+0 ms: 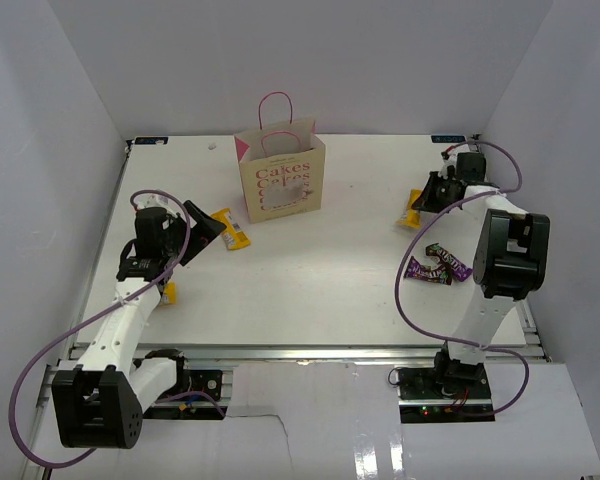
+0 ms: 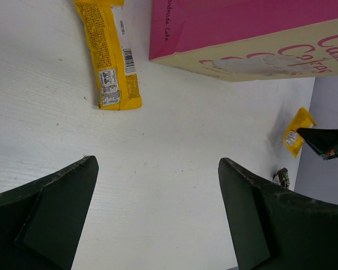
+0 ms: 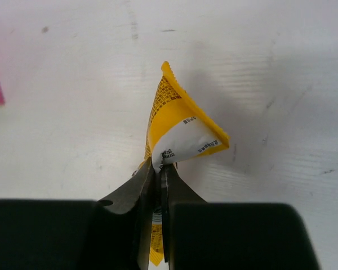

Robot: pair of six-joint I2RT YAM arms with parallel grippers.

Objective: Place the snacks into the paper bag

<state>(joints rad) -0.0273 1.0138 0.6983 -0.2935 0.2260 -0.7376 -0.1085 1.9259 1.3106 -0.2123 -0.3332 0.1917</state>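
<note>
The right gripper [image 3: 160,167] pinches the yellow bar [image 3: 180,121] in its jaws by the wrapper edge, which is likely light, crinkly and slippery; the left gripper [image 2: 158,208] has its jaws spread.

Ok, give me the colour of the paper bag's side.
Pink side on the paper bag, clearest in left wrist view.

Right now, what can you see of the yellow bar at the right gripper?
The yellow bar is a small snack in a crinkly, film-like wrapper, orange-yellow with a white panel of fine print. The right gripper is shut on it, pinching the wrapper so that it buckles into a folded peak past the fingertips. A strip of it also shows low between the fingers. It is over the white table, far on the right side. Whether it is lifted off the surface cannot be told.
</note>
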